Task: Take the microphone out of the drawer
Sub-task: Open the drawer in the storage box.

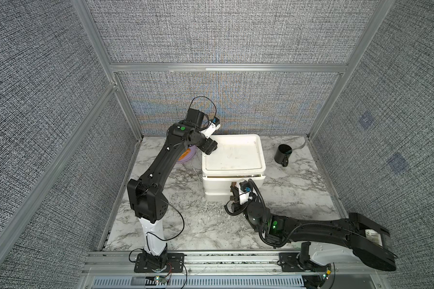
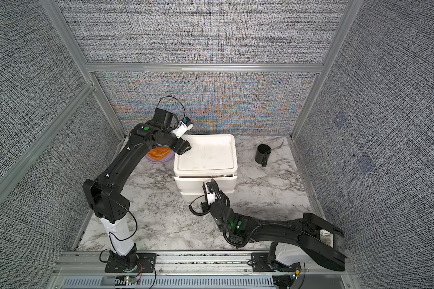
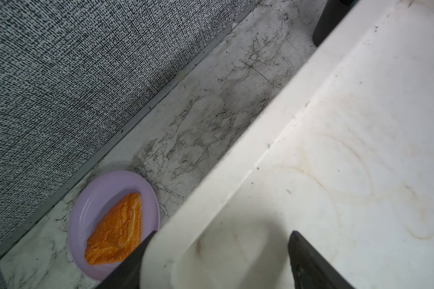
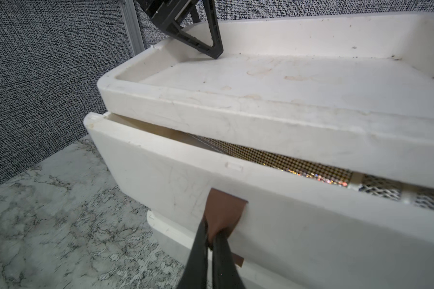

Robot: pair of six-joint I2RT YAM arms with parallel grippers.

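I count 1 white drawer unit [image 1: 216,182] with 2 drawer fronts, 1 black mug [image 1: 282,152] well apart, and 1 purple plate [image 3: 98,195] holding 1 pastry [image 3: 118,230] near its back corner. My right gripper [image 4: 212,240] pinches the brown tab [image 4: 224,210] of the top drawer [image 4: 160,175], which stands ajar with mesh of the microphone [image 4: 311,170] showing in the gap. My left gripper [image 3: 218,240] straddles the unit's rim, fingers spread, and bare table [image 1: 185,225] lies before the drawer.

Table [image 1: 185,225]: drawers [image 1: 233,156], mug [image 1: 282,152] (also plate [image 3: 98,200])
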